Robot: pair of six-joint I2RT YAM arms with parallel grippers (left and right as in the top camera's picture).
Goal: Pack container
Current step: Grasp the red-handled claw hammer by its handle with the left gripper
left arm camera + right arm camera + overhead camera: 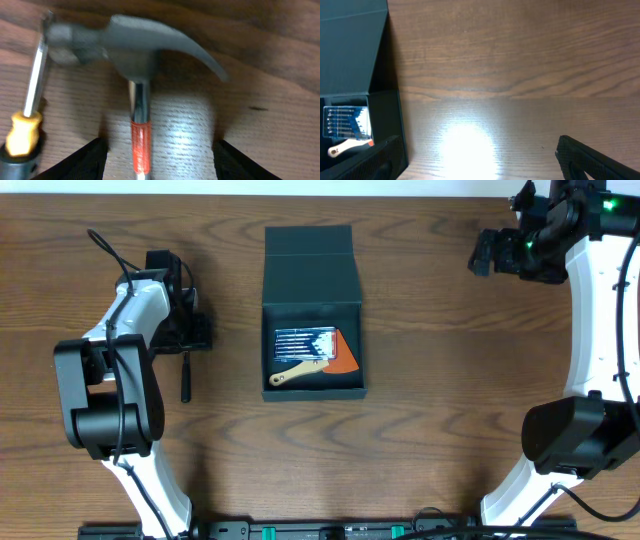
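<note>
Sitting open at table [450,380] centre, the container [310,275] has room beside both edges. The left gripper [159,150] straddles the hammer [145,45] handle, spread, untouching; the right gripper [477,142] hangs spread, far right.

— How many boxes?
— One container [311,280], holding one clear packet [298,343] and one pale-handled scraper with an orange blade [346,361].
— And on the table [450,380]?
— One hammer [140,50], one screwdriver [30,100].
— Arms?
— Two: left arm [128,310], right arm [598,300].
</note>
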